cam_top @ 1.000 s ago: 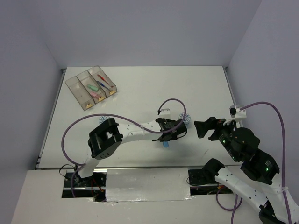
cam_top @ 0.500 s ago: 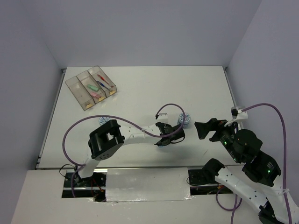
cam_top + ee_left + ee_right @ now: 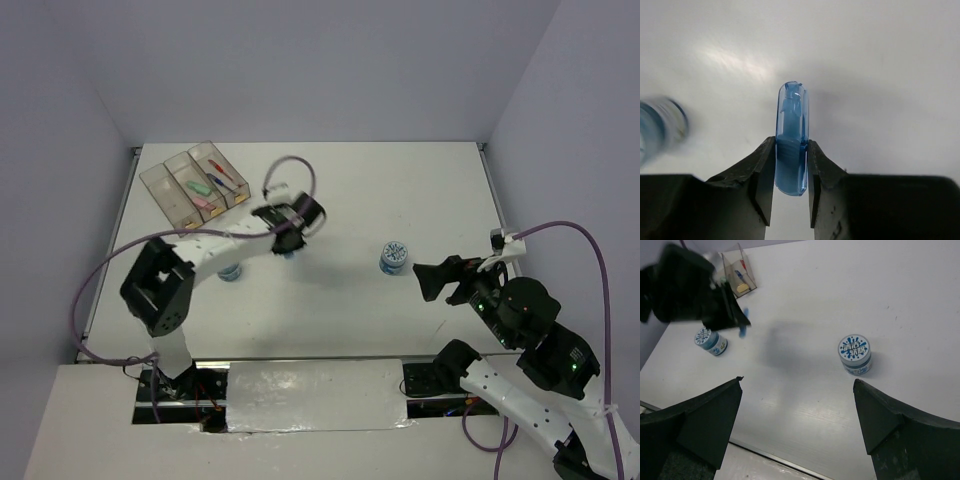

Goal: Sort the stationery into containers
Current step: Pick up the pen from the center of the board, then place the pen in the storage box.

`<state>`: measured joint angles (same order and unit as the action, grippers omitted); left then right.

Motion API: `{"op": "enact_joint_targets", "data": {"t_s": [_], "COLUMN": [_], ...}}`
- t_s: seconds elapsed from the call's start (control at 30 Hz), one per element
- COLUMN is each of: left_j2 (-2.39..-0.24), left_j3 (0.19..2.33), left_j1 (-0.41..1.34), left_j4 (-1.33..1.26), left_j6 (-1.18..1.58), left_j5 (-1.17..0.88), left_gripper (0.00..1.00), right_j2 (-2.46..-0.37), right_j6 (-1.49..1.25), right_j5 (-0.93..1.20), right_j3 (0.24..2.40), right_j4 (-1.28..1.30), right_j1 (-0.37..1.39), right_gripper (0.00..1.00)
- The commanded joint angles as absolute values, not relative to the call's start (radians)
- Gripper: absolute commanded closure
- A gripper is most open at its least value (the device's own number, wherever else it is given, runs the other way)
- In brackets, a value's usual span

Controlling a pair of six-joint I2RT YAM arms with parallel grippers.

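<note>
Left end effector [image 3: 790, 167] is clamping a clear blue bar [image 3: 791, 135] between its two dark fingers, and the bar is standing on end, poking out past the fingertips. In the top view this end effector [image 3: 286, 244] is hanging over the white tabletop [image 3: 400, 190], near the three joined clear containers [image 3: 160, 184] at the far left corner, with one blue-white lidded jar [image 3: 230, 271] sitting just beside the arm on its near side. The wrist view is showing that jar as a blur at the left edge. A second lidded jar [image 3: 395, 257] is standing upright out toward the middle right, well apart from the first.

The right end effector [image 3: 432, 280] is hovering near that second jar with its fingers spread wide apart, gripping nothing.

Inside the containers, a green bar [image 3: 199, 185] and a pink bar [image 3: 206, 203] are lying in the middle bin, while a red pen [image 3: 222, 168] and a blue pen [image 3: 218, 183] are lying in the bin on the right.
</note>
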<state>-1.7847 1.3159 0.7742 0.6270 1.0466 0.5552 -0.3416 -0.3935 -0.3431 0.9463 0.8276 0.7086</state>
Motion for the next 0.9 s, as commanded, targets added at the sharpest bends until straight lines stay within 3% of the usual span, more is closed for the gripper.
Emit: {"op": "enact_joint_targets", "data": {"t_s": [0.0,0.33,0.57,0.83,0.87], "left_j2": [-1.665,-1.862,-2.052,-2.126,-2.129], "left_j3": [1.413,1.713,1.908,1.902,1.895], "left_j1": [0.583,0.151,0.019,0.003,0.005], "left_j4": [0.647,0.557,0.534,0.477,0.489], "left_j6": [0.914,0.801,0.738,0.715,0.724], "left_j5": [0.609,0.499,0.410,0.370,0.379], "left_gripper": [1.00,0.99,0.90,0.61,0.49], "right_j2": [-0.334,-0.388,-0.388,-0.413,-0.419], "right_j6": [-0.376,-0.374,-0.331,-0.313,-0.313], "right_j5": [-0.324,-0.218,-0.219,-0.215,-0.215], "right_j3": [0.936,0.850,0.842,0.847,0.847], "right_j4": [0.773,0.675,0.660,0.653,0.652], "right_j1": [0.707,0.707,0.707,0.707,0.707], "right_gripper": [0.00,0.00,0.00,0.00,0.00]}}
